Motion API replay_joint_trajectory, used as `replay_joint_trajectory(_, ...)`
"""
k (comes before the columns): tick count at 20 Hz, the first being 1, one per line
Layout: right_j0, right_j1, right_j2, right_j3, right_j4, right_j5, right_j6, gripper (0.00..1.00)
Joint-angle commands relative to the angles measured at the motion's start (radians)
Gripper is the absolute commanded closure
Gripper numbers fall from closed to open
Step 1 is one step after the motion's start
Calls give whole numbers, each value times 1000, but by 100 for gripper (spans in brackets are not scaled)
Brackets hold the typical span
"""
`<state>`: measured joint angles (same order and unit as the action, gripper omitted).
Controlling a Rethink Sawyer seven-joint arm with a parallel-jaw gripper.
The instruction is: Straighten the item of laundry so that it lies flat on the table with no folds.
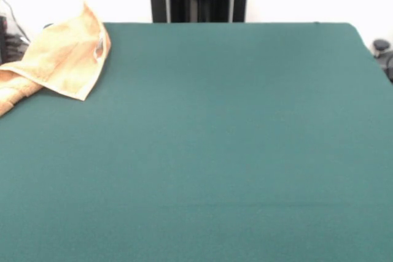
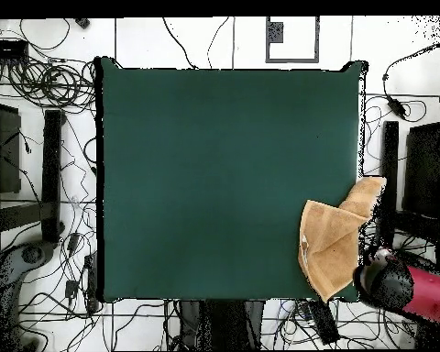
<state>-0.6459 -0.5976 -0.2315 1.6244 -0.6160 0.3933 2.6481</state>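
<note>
Pincer state could not be told: the overhead view showed only a red and black arm [image 2: 409, 291] at the lower right of the frame, beyond the table's corner, with its tip hidden, and the front view showed only a red scrap at the upper left corner. Whether it held anything was likewise unclear, though the arm's dark end lay just beside the towel [image 2: 330, 246]. The towel sat at the lower right of the table [image 2: 214, 174] in the overhead view, and at the upper left in the front view [image 1: 61, 59]. It was bunched and folded over itself, one part raised toward a peak, another part trailing off over the table's edge. A pale hem ran along its lower margin in the front view, with a small white tag [image 1: 98, 50] near the fold.

Progress appeared slight: the towel was neither flat nor wholly on the table, so spreading and smoothing remained to be done. Open room was ample, since the green cloth lay bare across the centre and the other three corners. The towel probably needed drawing inward, away from the edge, before unfolding.
</note>
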Motion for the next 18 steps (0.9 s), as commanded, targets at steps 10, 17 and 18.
replay_joint_trajectory(10, 287, 235, -101, -28, 425, 120, 365, 100)
replay_joint_trajectory(17, 388, 317, -162, -61, 589, 99, 387, 100)
replay_joint_trajectory(18, 408, 336, -184, -76, 606, 111, 390, 100)
